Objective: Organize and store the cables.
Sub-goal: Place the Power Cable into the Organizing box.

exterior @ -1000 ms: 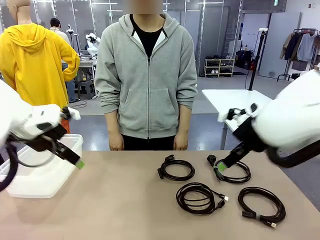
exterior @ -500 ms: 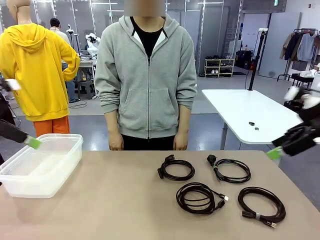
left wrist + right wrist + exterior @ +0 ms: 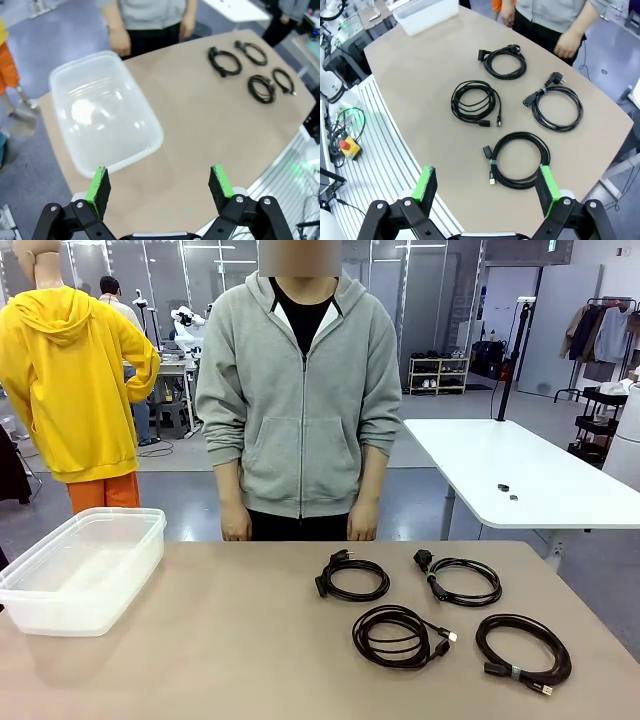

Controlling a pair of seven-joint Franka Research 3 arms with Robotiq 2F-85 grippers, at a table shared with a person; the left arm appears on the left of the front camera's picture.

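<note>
Beige bench [image 3: 250, 640] carries four coiled cables [image 3: 358, 638] on its right half, well apart from the clear tub [image 3: 60, 615]. Left claw [image 3: 159, 185] and right claw [image 3: 487, 187] hang above, spread wide, gripping nothing.

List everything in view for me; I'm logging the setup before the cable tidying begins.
Tan table: one, tan, foreground.
Coiled thin black cables: four, black, table's right half: far left, far right, near left, near right with a small tie.
Clear plastic tub: one, translucent, table's left side, empty.
White table: one, white, behind on the right.
Person in a grey zip hoodie: one, grey, standing at the far edge, hands down.
Left gripper: one, black with green pads, open, high above the tub end.
Right gripper: one, black with green pads, open, high above the cables.
</note>
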